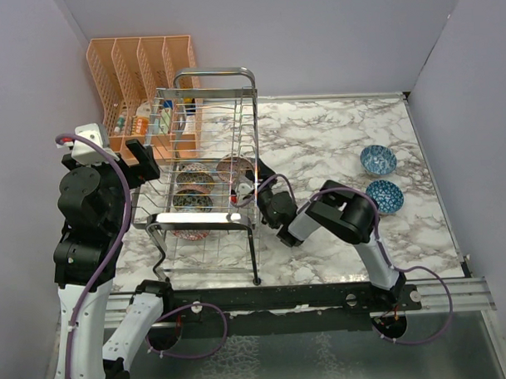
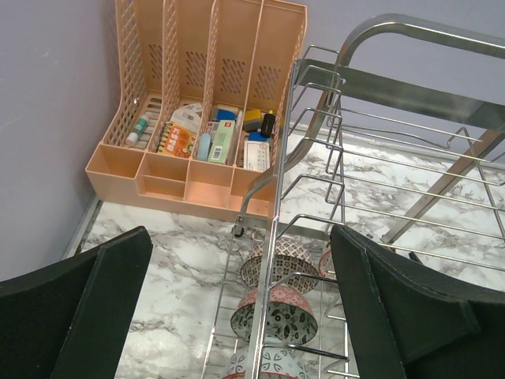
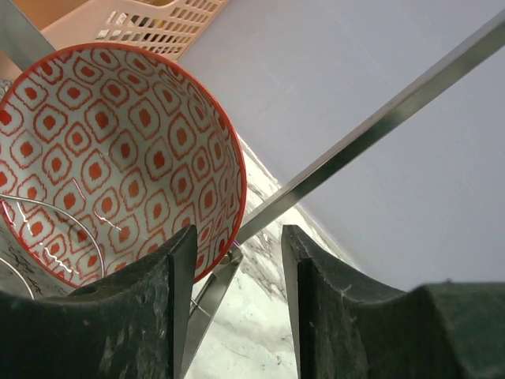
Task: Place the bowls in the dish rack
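Right gripper (image 3: 238, 237) — red bowl (image 3: 102, 158) just beside

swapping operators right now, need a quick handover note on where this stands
Left gripper: open, empty, above the rack.
Right gripper: open, at the red bowl's rim inside the rack.
Done: red bowl and three other bowls are in the rack.
Left: two blue bowls on the table, right of the rack.
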Tool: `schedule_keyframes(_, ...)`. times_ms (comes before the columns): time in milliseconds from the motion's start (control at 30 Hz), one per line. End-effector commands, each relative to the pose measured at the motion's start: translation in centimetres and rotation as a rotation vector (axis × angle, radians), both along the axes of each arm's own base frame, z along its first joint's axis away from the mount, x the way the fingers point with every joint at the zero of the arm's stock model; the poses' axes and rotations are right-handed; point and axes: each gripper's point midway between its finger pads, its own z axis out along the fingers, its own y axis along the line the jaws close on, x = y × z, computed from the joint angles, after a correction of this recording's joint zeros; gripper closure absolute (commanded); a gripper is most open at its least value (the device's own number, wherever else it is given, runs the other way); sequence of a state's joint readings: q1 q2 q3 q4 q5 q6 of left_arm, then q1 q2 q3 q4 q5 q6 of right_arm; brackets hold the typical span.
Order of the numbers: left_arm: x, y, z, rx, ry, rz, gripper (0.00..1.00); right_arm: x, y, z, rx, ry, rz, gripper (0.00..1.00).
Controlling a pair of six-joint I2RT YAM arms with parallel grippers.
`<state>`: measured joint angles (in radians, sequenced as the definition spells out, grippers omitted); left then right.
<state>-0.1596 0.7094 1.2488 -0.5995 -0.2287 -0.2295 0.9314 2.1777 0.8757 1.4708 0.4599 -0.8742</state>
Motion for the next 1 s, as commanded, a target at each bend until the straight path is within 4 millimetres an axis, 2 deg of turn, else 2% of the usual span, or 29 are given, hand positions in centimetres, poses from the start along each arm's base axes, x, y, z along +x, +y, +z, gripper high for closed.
schedule_keyframes(0,-0.1,0.3,0.0,0.012,-0.006,0.016,0.01,-0.9,-3.0,7.2,0.281,-0.172,-0.074,0.46)
schedule_keyframes(67,-0.1,0.3,0.1,0.011,-0.008,0.015,0.01,-1.0,-3.3,7.7,0.304,-0.165,-0.08,0.42)
schedule_keyframes(367,-0.1,0.3,0.2,0.008,-0.011,0.013,0.01,-1.0,-2.6,7.7,0.345,-0.024,-0.034,0.41)
schedule_keyframes(633,-0.3,0.2,0.4,0.005,-0.018,0.009,0.01,-2.7,-0.6,5.4,0.353,0.252,0.105,0.38)
schedule_keyframes(733,-0.5,0.2,0.5,0.003,-0.022,0.006,0.01,-2.8,-2.3,4.8,0.447,0.362,0.048,0.38)
schedule_keyframes(767,-0.6,0.2,0.6,0.003,-0.023,0.005,0.01,-2.8,-2.9,4.1,0.459,0.418,0.022,0.38)
schedule_keyframes(833,-0.8,0.2,0.8,0.001,-0.031,0.003,0.01,-2.5,-4.8,4.1,0.529,0.47,-0.055,0.38)
schedule_keyframes(967,-1.1,0.0,0.9,-0.001,-0.038,-0.009,0.01,-1.7,-10.6,2.1,0.616,0.622,-0.317,0.4)
